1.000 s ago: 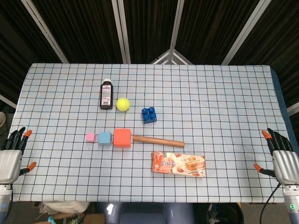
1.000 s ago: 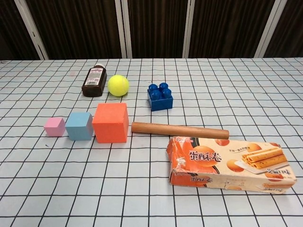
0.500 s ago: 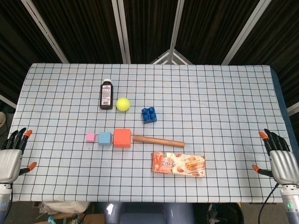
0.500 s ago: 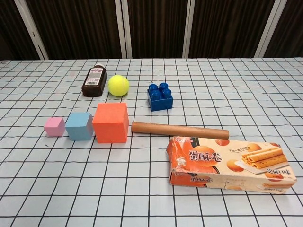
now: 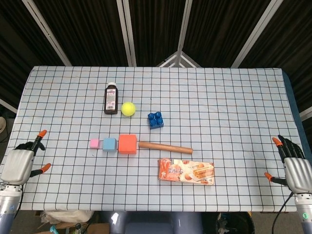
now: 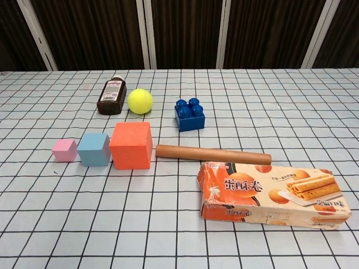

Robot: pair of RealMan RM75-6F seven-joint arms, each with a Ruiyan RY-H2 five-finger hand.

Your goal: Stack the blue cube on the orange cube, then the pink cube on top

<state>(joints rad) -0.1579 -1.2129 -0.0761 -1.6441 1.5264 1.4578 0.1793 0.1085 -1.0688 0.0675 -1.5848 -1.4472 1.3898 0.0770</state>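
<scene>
Pink cube (image 6: pixel 64 149), blue cube (image 6: pixel 94 149) and orange cube (image 6: pixel 131 145) sit side by side in a row on the checked table (image 5: pixel 234 107), unmoved and unstacked. My left hand (image 5: pixel 20 165) has swung inward over the table's near-left edge, fingers spread, holding nothing. My right hand (image 5: pixel 295 168) stays at the right edge, also spread and empty.

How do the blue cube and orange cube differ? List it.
The orange cube is clearly bigger and taller than the blue cube. The blue cube sits between the pink cube and the orange cube; the orange cube ends the row, beside the wooden rod. Both rest flat, unstacked, untouched.
</scene>
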